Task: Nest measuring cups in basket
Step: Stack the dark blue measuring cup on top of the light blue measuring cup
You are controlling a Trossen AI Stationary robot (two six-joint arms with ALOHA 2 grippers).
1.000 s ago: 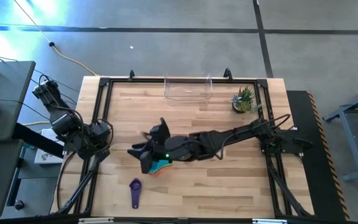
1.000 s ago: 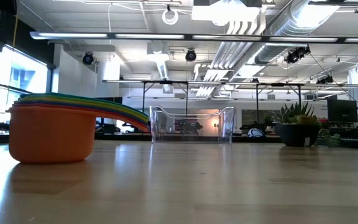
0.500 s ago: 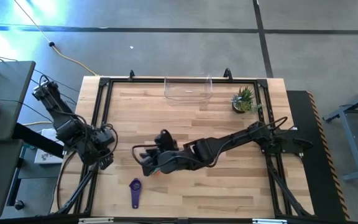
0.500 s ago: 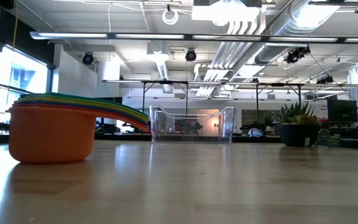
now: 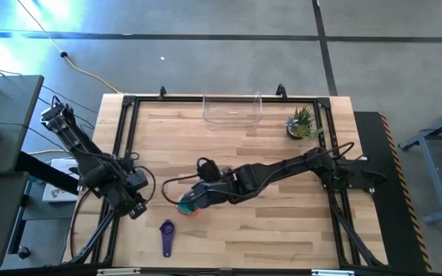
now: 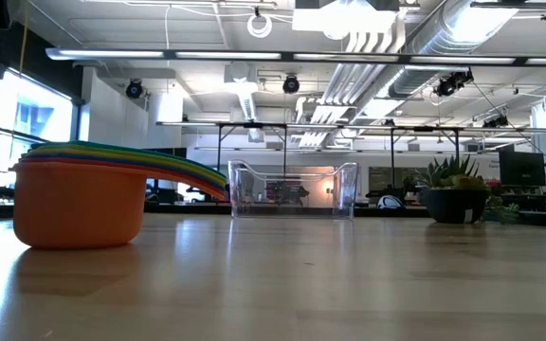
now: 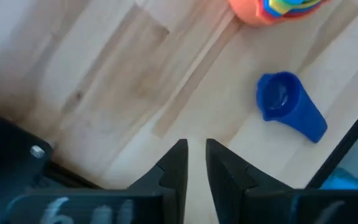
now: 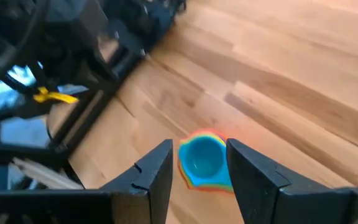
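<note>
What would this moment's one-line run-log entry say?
right hand: open above nested cup stack | left hand: empty, table's left edge | purple cup: loose on table | basket: empty

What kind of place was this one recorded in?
Most likely a robotics lab or workshop: a framed wooden table on a concrete floor, exposed ceiling ducts, and rows of workbenches in the room behind.
</note>
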